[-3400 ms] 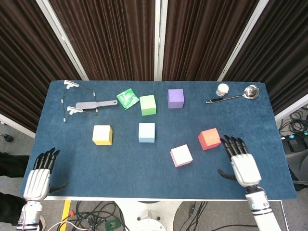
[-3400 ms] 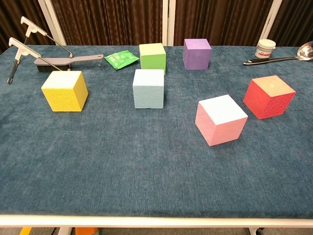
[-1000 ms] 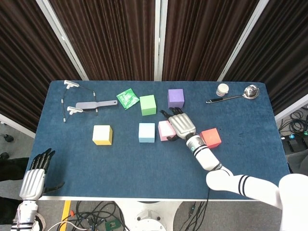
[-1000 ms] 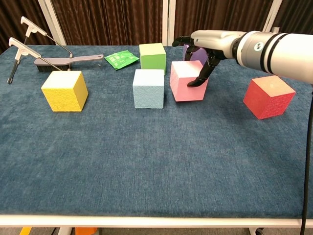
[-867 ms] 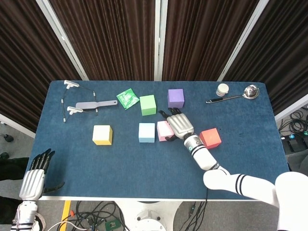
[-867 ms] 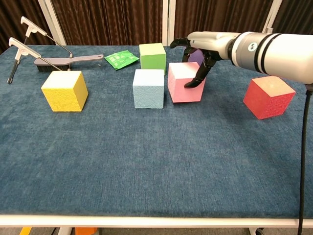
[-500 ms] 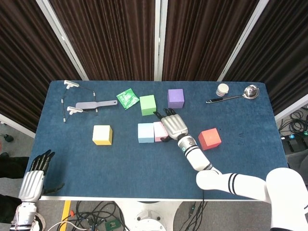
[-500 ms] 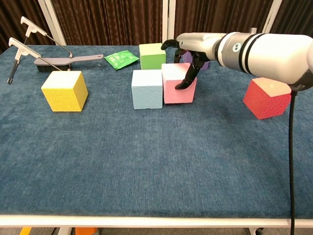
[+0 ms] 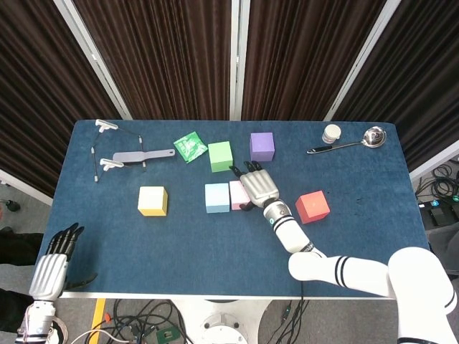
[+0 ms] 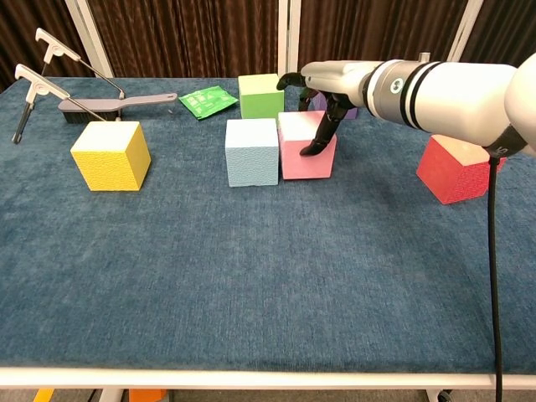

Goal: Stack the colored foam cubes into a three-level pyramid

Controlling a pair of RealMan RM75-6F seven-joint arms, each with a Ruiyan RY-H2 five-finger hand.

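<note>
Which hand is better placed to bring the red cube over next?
Probably the right hand: it rests on the pink cube, near the red cube. The left hand sits at the table's near left corner.

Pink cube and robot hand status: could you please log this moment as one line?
right robot hand: grips pink cube | pink cube: on table, against light blue cube | left robot hand: open, idle | stacked: none

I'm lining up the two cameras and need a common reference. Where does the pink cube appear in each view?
Head view: the pink cube sits near the centre, partly under the right hand.
Chest view: the pink cube is centre, upper half.
Shared landmark: the light blue cube right beside it on its left.
</note>
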